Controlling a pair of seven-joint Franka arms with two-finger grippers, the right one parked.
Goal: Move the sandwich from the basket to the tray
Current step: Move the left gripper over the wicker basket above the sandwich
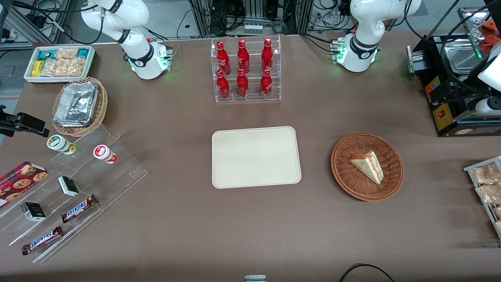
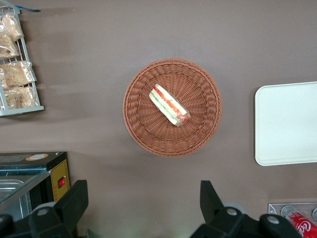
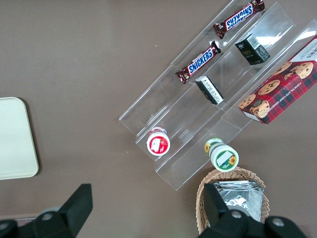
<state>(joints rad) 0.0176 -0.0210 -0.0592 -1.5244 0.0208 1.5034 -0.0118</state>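
The sandwich (image 1: 367,166) (image 2: 169,104), a pale bread wedge with red and green filling, lies inside the round reddish-brown basket (image 1: 340,172) (image 2: 143,134). The cream rectangular tray (image 1: 256,156) (image 2: 287,124) lies flat beside the basket, toward the parked arm's end, with nothing on it. My gripper (image 2: 143,188) hangs high above the bare table, a little farther from the front camera than the basket. It is open wide, and nothing is between its black fingers (image 2: 77,196).
A clear rack of red bottles (image 1: 245,70) stands farther from the front camera than the tray. A black machine (image 1: 450,90) (image 2: 34,178) and a wire rack of bagged snacks (image 1: 487,184) (image 2: 17,74) flank the basket at the working arm's end.
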